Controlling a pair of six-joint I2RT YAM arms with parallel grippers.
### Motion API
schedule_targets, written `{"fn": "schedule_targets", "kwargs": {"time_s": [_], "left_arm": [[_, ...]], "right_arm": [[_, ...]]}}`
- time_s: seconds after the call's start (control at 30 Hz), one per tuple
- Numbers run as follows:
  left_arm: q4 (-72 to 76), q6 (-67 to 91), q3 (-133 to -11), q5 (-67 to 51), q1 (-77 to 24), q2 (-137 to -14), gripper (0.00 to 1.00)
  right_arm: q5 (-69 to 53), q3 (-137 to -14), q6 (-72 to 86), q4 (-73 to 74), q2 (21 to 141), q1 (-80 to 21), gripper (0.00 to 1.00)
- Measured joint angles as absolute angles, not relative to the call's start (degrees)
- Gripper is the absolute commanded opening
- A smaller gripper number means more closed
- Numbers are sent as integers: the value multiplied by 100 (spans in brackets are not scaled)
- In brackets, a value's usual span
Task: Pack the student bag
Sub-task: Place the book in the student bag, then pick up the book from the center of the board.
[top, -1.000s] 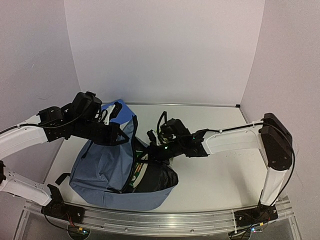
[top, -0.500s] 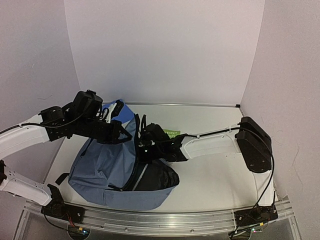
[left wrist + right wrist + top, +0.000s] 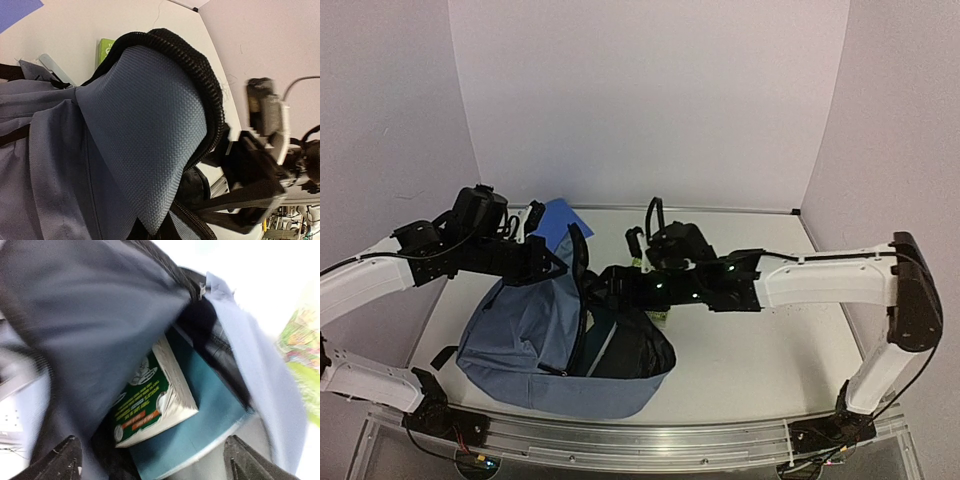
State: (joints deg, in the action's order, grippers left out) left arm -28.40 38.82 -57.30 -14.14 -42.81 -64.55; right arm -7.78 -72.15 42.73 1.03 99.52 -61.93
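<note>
Left gripper [image 3: 550, 268], left of centre: jaws clamped tight on the blue fabric flap of the student bag [image 3: 515, 335], with that flap lifted off the rest of the bag. The bag lies on the surface [image 3: 770, 350] at near left, slate-blue, its mouth facing right and dark lining showing. A blue sheet [image 3: 560, 215] lies flat on the surface behind the bag, near the left wrist. Inside the mouth, a green-cover book [image 3: 142, 402] lies against a teal book [image 3: 205, 415]. Right gripper [image 3: 150, 445] is at the bag mouth: jaws spread wide, nothing held, both books in view beyond the tips. A green printed item [image 3: 105, 47] lies on the surface just past the bag rim, too blurred to read.
</note>
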Motion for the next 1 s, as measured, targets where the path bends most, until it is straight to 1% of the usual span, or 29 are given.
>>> {"fn": "schedule_targets", "kwargs": {"time_s": [0.17, 0.27, 0.33, 0.5, 0.63, 0.83, 1.0], "left_arm": [[-2678, 3934, -5508, -1546, -3965, -6440, 0], [-2617, 3946, -5426, -1631, -3836, -6446, 0], [-2546, 3951, -5389, -1666, -3757, -6472, 0], [-2534, 3954, -5377, -1694, -3638, -6540, 0], [-2545, 3955, -5360, -1701, -3579, -6543, 0], [-2602, 3955, -5358, -1704, -3531, -6543, 0], [-2679, 3996, -5358, -1702, -3511, -6543, 0]], "right_arm": [[-352, -6994, 3898, 599, 9040, -5918, 98], [-322, -6857, 3635, 739, 8895, -5338, 98], [-331, -6825, 3392, 842, 9011, -4876, 98], [-552, -6925, 2814, 801, 9783, -4025, 90], [-911, -7170, 2501, 687, 10643, -3549, 88], [-1571, -7800, 2072, 592, 11588, -3025, 86], [-2004, -8365, 1811, 448, 12196, -2794, 79]]}}
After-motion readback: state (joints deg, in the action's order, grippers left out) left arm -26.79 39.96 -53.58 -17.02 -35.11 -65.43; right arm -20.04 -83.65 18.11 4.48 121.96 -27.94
